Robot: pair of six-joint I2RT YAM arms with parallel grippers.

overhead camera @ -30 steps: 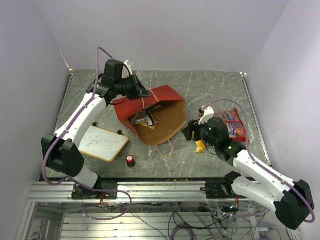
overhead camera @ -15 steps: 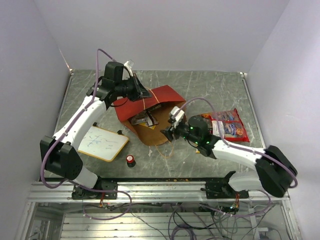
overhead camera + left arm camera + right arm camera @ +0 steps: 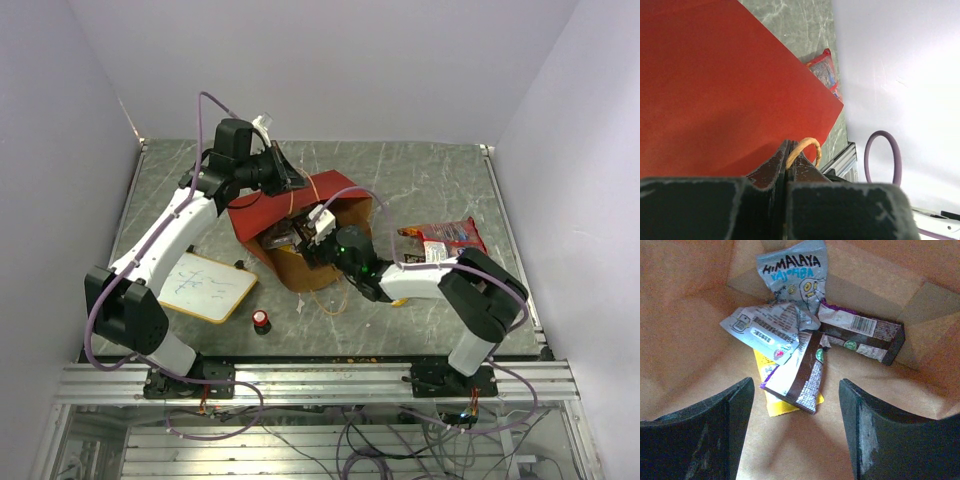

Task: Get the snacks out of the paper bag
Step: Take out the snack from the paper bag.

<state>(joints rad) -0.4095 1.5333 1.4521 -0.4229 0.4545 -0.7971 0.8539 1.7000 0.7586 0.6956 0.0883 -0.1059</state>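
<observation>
The paper bag [image 3: 335,192] lies on its side, red outside, brown inside [image 3: 880,270], mouth facing the near edge. My left gripper [image 3: 286,176] is shut on its string handle [image 3: 808,145] and holds the top wall [image 3: 715,75] up. My right gripper [image 3: 305,247] is open and reaches into the mouth. Just ahead of its fingers lie a pale blue packet [image 3: 792,270], a silver packet [image 3: 765,330], a brown-purple bar [image 3: 860,332], a brown packet [image 3: 802,375] and a yellow packet [image 3: 771,402]. The red chip bag [image 3: 455,238] lies on the table to the right, also in the left wrist view [image 3: 824,70].
A wood-framed whiteboard [image 3: 205,285] lies at the near left. A small red-topped black knob [image 3: 261,320] stands in front of the bag. The bag's second string handle [image 3: 325,300] trails on the table by the mouth. Walls enclose the table on three sides.
My right arm has swung left from beside the chip bag and pushed its open gripper into the bag's mouth. My left gripper still holds the handle, slightly higher.
</observation>
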